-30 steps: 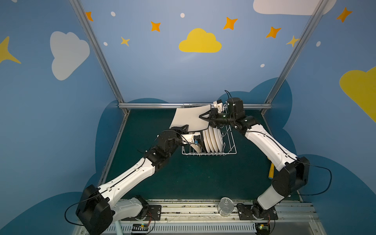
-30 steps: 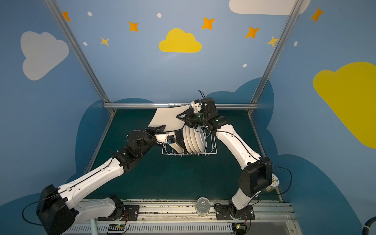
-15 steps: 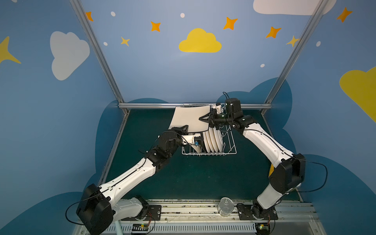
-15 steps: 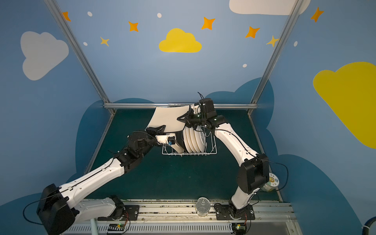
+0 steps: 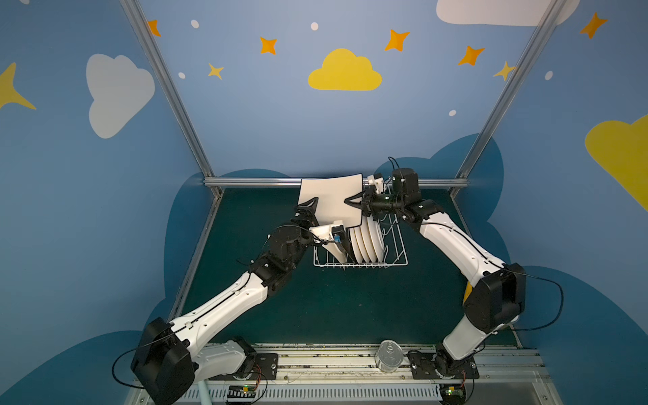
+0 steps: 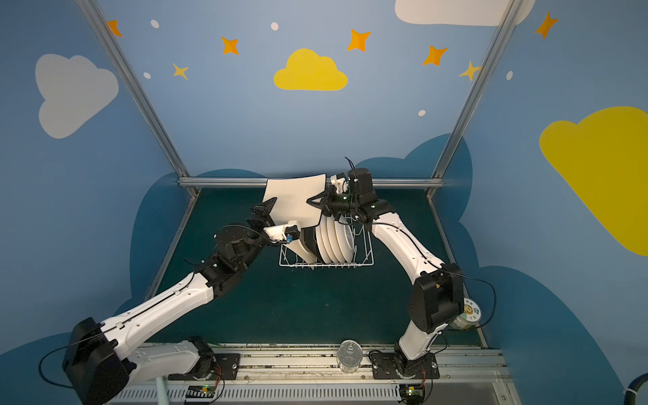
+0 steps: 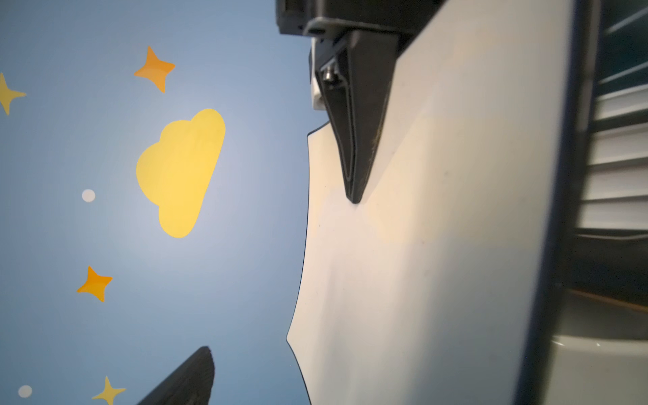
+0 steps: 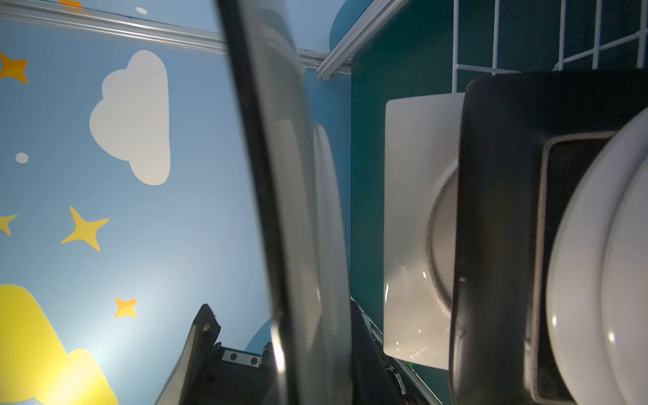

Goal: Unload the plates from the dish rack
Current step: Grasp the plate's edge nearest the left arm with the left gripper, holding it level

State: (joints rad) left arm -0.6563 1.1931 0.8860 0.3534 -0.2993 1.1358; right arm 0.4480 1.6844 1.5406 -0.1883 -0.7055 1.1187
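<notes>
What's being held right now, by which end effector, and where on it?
The right end effector pinches the cream square plate by the edge facing its own arm. The left end effector is open, holding nothing.

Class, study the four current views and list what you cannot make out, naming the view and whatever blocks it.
- Prints on the round plates: edge-on in both top views; only rims, cut by the frame edge, in the right wrist view.
- Black plate: in both top views mostly behind the lifted cream plate and the left arm.
- Jar-like container: mostly hidden by the right arm in a top view.
</notes>
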